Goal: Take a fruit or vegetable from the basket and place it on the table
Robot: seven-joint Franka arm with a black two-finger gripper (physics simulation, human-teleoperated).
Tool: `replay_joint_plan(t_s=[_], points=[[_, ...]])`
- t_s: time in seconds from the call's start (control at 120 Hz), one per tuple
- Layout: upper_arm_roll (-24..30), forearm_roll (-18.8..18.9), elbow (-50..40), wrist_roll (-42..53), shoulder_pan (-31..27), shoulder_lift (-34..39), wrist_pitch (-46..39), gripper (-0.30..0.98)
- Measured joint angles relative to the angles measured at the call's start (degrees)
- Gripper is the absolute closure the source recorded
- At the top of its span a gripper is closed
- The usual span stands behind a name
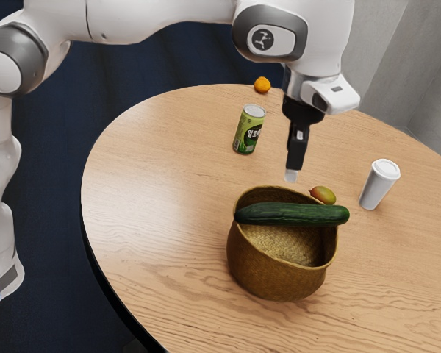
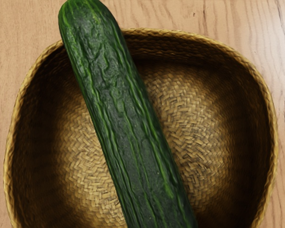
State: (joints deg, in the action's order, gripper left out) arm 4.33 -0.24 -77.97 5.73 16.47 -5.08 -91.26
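In the exterior view my gripper (image 1: 291,175) points down just above and behind the basket's rim, clear of the cucumber; whether its fingers are apart is hidden from this side. A long dark green cucumber (image 1: 292,214) lies across the top of the woven basket (image 1: 278,266), one end past the rim toward the exterior view's right. The wrist view looks down on the cucumber (image 2: 121,114) spanning the basket (image 2: 270,142), with the woven bottom visible on both sides of it. Beside the basket, on the table (image 1: 162,184), rests a reddish-green mango (image 1: 323,195).
A green can (image 1: 249,130) stands on the table behind the basket, toward the exterior view's left. Toward the right is a white lidded cup (image 1: 379,184), slightly beyond the mango. An orange fruit (image 1: 262,85) sits at the table's far edge.
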Motion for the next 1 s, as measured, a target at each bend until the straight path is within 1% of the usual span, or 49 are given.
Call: replay_joint_plan(t_s=[0.142, 0.275, 0.425, 0.492, 0.608, 1.0], points=[[0.8, -2.9, -3.4, -1.6, -0.3, 0.6, -0.6, 0.0], [1.6, -4.1, -3.9, -2.9, 0.8, 0.7, -0.9, 0.0], [1.6, -4.1, -3.3, -3.9, 0.4, 0.3, -1.0, 0.0], [2.2, -4.0, -1.4, -4.0, -1.4, -1.7, -1.0, 0.0], [5.2, -3.9, 0.2, -4.2, -4.7, -4.7, -0.8, 0.0], [6.5, -4.2, 1.4, -4.1, -6.7, -8.2, -0.6, 0.0]])
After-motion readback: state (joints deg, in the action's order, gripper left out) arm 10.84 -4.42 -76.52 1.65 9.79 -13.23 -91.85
